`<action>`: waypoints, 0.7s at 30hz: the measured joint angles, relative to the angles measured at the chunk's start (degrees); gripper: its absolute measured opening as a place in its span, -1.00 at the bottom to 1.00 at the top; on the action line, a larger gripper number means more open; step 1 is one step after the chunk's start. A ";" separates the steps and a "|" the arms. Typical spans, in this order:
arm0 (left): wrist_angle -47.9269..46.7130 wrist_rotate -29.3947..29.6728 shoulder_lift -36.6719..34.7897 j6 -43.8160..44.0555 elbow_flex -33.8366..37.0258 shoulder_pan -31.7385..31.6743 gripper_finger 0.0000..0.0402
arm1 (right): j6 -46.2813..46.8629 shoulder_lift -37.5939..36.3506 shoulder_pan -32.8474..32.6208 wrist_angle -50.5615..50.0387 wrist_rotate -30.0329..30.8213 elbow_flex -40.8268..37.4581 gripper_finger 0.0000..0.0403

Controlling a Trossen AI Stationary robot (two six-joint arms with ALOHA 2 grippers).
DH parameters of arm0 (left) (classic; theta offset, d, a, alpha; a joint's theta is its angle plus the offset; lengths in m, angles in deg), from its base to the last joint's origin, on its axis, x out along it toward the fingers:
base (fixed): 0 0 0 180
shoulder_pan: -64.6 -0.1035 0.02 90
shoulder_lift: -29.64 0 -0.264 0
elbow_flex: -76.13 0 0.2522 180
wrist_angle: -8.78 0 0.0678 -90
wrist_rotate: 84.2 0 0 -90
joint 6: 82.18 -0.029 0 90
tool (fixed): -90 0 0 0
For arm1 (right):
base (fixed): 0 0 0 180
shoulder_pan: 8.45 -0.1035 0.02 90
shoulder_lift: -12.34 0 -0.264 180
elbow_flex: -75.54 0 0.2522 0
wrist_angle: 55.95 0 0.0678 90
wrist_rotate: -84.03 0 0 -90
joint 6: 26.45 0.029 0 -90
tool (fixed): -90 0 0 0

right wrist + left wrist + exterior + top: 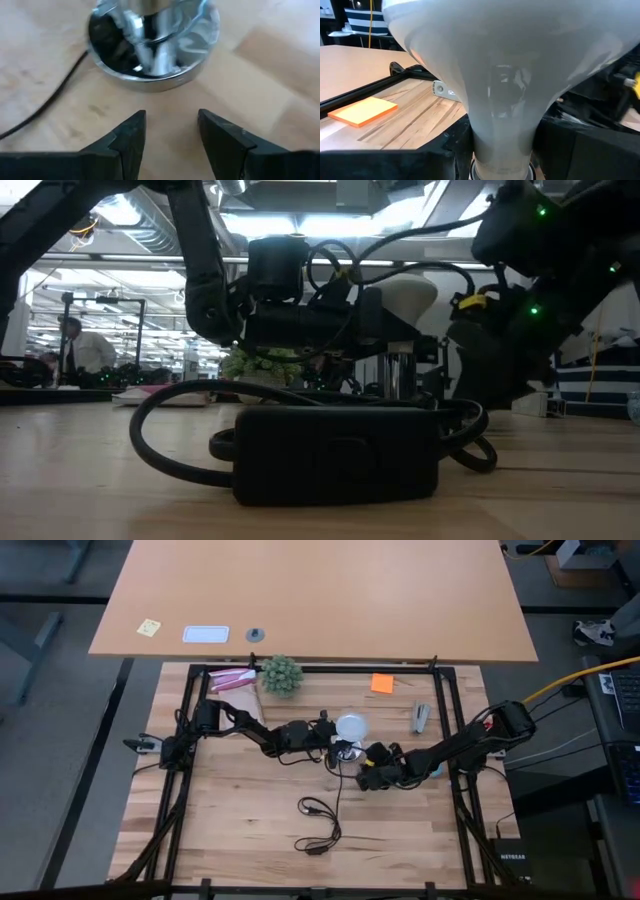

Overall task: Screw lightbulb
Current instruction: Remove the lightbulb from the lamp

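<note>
The white lightbulb [351, 726] stands dome up over the round silvery socket disc [347, 751] at the table's middle. In the low view the lightbulb [405, 295] shows above the socket's chrome stem [400, 375]. My left gripper [338, 736] reaches in from the left and is shut on the lightbulb, which fills the left wrist view [505, 60]. My right gripper [170, 117] is open and low over the table, just right of the socket disc [155, 50], touching nothing. Where the bulb's base meets the socket is hidden. My left gripper pinches the lightbulb's narrow neck [502, 150], just above its greyish base, between its two fingers [420, 162]. The fingers come in about level from the table's left. The dome stands above the fingers, over the socket.
The socket's black cord with its inline switch [320, 830] coils toward the near edge. A small green plant [281, 674], a pink packet [232, 680], an orange note pad [382, 683] and a grey tool [421, 717] lie along the far side. A small light-blue object [437, 770] lies by the right arm.
</note>
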 joint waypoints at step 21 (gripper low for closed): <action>0.89 -1.69 0.11 0.60 0.09 0.26 -0.25 | -0.21 -0.05 3.15 -1.12 19.38 0.22 -0.07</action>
